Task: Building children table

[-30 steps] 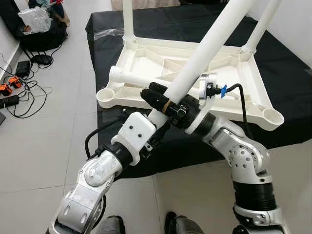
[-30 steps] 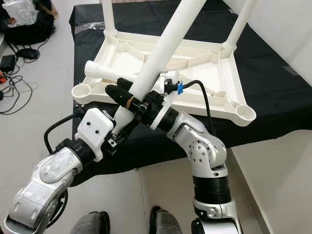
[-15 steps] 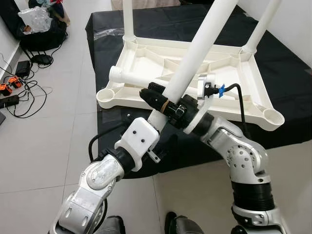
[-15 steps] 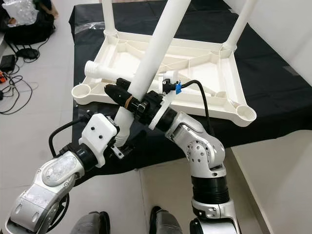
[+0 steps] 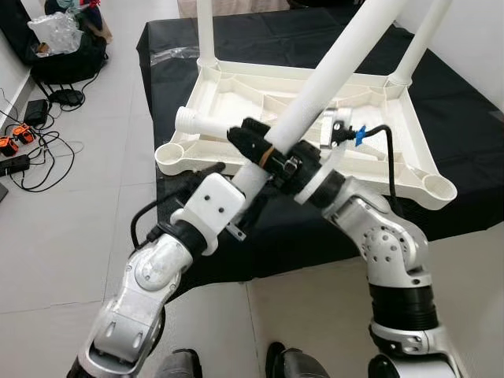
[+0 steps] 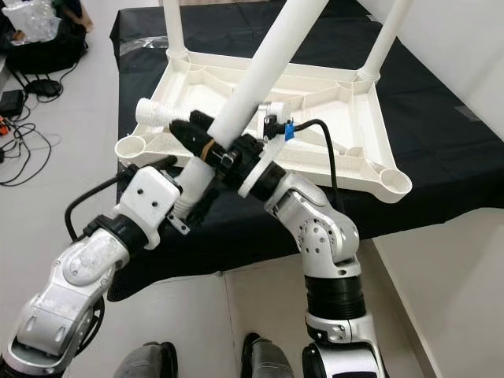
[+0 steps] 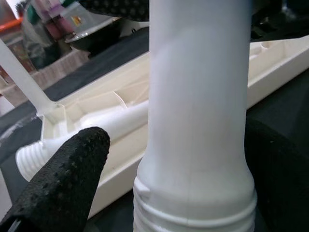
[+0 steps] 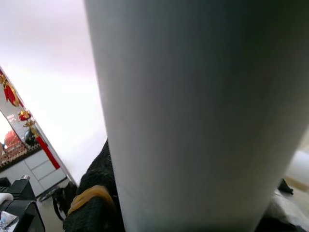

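Note:
The white table top (image 5: 236, 98) lies upside down on a black-covered surface. Two white legs (image 5: 206, 31) (image 5: 421, 39) stand in its far corners. A loose leg (image 5: 206, 126) lies across its near part. The near corner sockets (image 5: 169, 155) (image 5: 439, 187) are bare. A fourth leg (image 5: 339, 71) slants up to the right above the near edge. My right gripper (image 5: 256, 148) is shut on its lower part. My left gripper (image 5: 250, 179) is open around its threaded end (image 7: 193, 208), with a gap beside one finger (image 7: 63, 179).
The black cloth (image 5: 472, 118) hangs over the near edge in front of my feet. On the grey tiled floor to the left lie a dark bag (image 5: 67, 51) and cables with a power strip (image 5: 31, 146). A white wall runs along the right.
Both grippers and the slanting leg have risen a little toward the table top. My left wrist, which had dipped lower half a second ago, is back up at the leg's threaded end.

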`<state>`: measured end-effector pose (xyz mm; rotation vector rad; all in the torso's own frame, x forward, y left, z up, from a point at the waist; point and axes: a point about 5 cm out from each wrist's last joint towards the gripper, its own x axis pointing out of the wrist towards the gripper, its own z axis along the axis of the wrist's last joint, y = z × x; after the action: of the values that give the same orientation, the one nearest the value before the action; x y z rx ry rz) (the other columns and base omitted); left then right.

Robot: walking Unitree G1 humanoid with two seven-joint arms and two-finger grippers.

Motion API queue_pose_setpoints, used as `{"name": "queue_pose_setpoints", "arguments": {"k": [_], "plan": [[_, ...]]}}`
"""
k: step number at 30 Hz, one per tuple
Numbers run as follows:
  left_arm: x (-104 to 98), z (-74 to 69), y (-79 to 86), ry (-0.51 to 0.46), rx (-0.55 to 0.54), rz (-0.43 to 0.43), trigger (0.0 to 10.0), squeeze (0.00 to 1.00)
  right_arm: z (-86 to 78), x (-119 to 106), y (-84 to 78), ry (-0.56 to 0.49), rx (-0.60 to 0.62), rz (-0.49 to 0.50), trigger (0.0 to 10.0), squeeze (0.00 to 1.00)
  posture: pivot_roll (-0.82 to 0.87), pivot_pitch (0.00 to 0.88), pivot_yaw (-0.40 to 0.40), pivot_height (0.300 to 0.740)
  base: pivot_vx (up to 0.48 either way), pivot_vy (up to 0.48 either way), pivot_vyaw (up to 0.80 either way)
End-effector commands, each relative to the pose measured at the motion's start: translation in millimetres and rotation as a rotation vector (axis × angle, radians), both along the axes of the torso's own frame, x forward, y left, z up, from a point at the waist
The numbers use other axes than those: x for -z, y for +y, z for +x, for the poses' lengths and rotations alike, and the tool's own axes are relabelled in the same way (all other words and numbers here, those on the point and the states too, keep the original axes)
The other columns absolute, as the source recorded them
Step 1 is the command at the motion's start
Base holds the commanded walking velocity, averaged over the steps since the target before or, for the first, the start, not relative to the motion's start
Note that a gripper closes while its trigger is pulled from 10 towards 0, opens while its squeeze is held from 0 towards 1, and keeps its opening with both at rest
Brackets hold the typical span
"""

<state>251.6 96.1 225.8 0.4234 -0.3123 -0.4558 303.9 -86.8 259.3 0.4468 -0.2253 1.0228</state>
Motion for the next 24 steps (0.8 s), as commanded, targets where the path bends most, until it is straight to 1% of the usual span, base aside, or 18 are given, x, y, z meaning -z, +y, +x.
{"name": "queue_pose_setpoints", "arguments": {"k": [1,2,3,5,8,12,17,22,24], "plan": [[-10,9.4,33.7,-0.061,-0.209,-0.005,10.0,0.0,8.4,11,-14.4,0.044,0.115,-0.037,0.0,0.0,0.02,0.154,-0.053,0.74,0.0,0.0,0.0],[-10,9.4,33.7,-0.061,-0.209,-0.005,10.0,0.0,8.4,11,-14.4,0.044,0.115,-0.037,0.0,0.0,0.02,0.154,-0.053,0.74,0.0,0.0,0.0],[-10,8.9,33.5,-0.06,-0.21,0.004,10.0,0.0,13.2,12,-17.6,0.046,0.165,-0.041,0.0,0.0,0.02,0.154,-0.053,0.74,0.0,0.0,0.0],[-8,8.6,32.9,-0.048,-0.213,0.0,10.0,0.0,17.7,12,-20.3,0.047,0.209,-0.039,0.0,0.0,0.02,0.151,-0.054,0.74,0.0,0.0,0.0],[-5,8.3,31.4,-0.025,-0.205,-0.019,10.0,0.0,16.7,10,-18.9,0.042,0.199,-0.036,0.0,0.0,0.02,0.151,-0.052,0.74,0.0,0.0,0.0],[-4,7.9,30.1,-0.022,-0.198,-0.019,10.0,0.0,16.2,10,-18.3,0.04,0.195,-0.035,0.0,0.0,0.02,0.151,-0.052,0.74,0.0,0.0,0.0],[3,7.2,21.8,0.017,-0.161,-0.01,10.0,0.0,14.6,7,-16.0,0.031,0.187,-0.021,0.0,0.0,0.01,0.144,-0.05,0.74,0.0,0.0,0.0],[4,7.5,20.9,0.022,-0.158,-0.012,10.0,0.0,13.8,6,-15.1,0.024,0.182,-0.021,0.0,0.0,0.01,0.14,-0.048,0.74,0.0,0.0,0.0],[7,9.9,20.2,0.048,-0.147,-0.015,10.0,0.0,11.0,3,-11.0,0.004,0.164,-0.021,0.0,0.0,0.01,0.137,-0.047,0.74,0.0,0.0,0.0]]}}
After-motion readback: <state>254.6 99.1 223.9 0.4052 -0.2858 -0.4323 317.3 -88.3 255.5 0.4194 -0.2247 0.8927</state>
